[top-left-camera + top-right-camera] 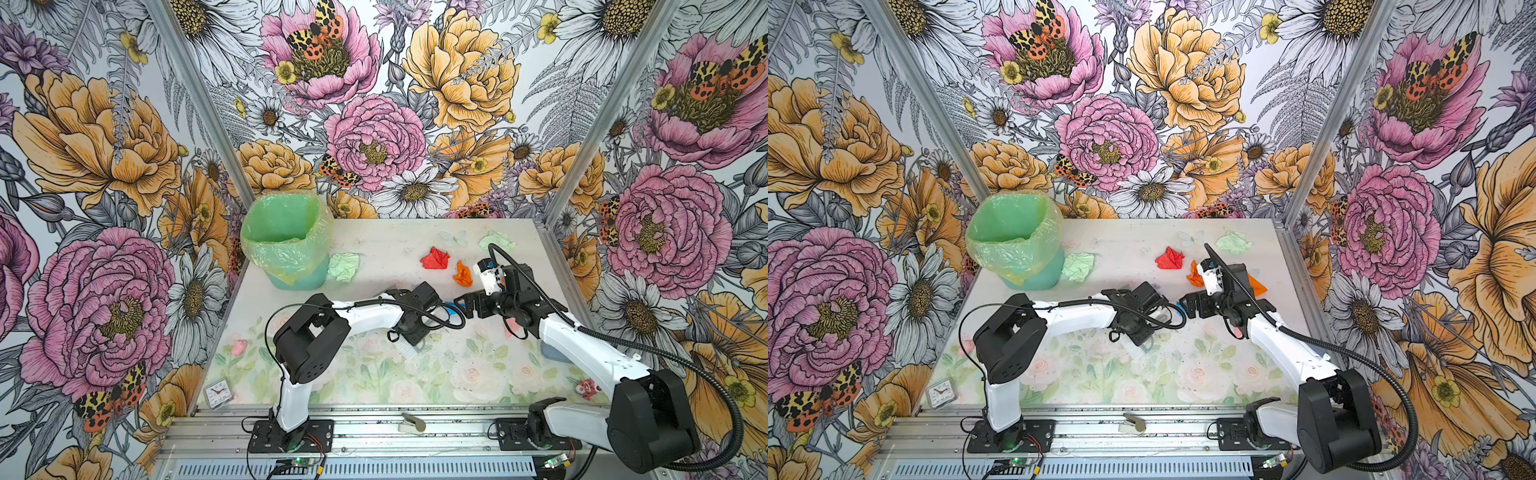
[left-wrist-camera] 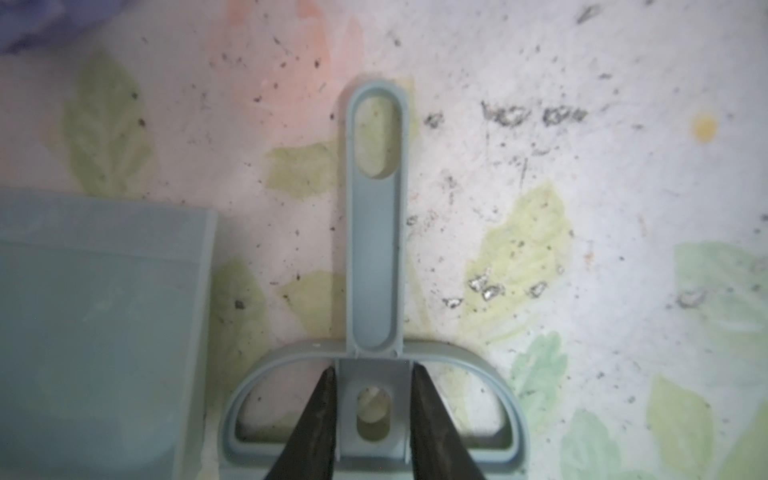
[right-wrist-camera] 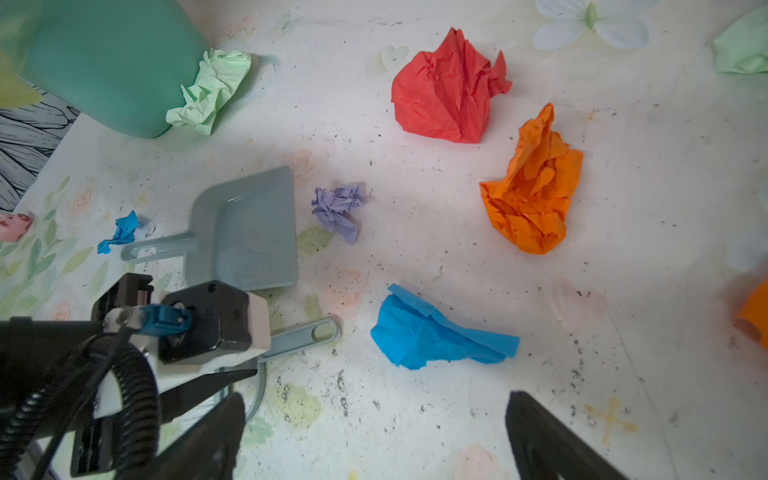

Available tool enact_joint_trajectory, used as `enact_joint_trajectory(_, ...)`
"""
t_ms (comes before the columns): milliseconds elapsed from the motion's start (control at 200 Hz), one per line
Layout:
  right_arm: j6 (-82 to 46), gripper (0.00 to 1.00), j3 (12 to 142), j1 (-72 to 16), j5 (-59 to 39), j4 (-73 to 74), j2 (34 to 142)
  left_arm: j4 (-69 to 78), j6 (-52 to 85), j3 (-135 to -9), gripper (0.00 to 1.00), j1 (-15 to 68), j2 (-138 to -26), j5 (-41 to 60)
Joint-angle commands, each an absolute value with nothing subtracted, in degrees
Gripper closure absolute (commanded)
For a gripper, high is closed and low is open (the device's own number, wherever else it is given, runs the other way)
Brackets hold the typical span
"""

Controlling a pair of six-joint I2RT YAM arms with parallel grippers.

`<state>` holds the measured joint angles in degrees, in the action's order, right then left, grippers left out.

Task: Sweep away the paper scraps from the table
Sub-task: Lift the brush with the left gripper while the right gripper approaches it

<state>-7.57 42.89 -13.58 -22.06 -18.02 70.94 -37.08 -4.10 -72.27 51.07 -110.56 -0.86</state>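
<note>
Left gripper (image 2: 372, 368) pinching brush (image 2: 376, 249) at head centre, for balanced sweeping. Right gripper (image 3: 374, 401) gaping, empty, likely meant for blue scrap. Paper scraps (image 3: 444, 91) scattered mid-to-far table (image 1: 374, 241), unswept.

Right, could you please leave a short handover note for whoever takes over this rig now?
Left gripper: shut on the brush.
Right gripper: open, empty, near the blue scrap.
Dustpan: empty on the table, lilac scrap beside it.
Done: brush gripped only.
Left: red scrap, orange scrap, pale green scrap and the rest into the dustpan, then presumably the bin.
</note>
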Motion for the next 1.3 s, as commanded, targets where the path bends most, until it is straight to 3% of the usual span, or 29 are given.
enact_joint_trajectory(0,-6.25,0.01,43.69,-13.85,-26.16,-18.01,70.59,-40.52,-5.88,-69.44,0.95,50.41,-110.29,3.55)
enact_joint_trajectory(480,-5.52,0.01,45.53,-13.85,-33.66,-19.18,70.92,-40.58,-8.05,-67.34,1.0,48.08,-100.99,9.84)
enact_joint_trajectory(751,-4.39,0.01,45.97,-13.88,-43.97,-19.08,71.27,-40.78,-9.46,-67.22,1.0,46.63,-95.33,15.78)
enact_joint_trajectory(1296,-2.43,0.04,48.63,-14.77,-59.54,-19.12,68.55,-40.69,-12.29,-67.54,1.0,41.24,-88.43,36.28)
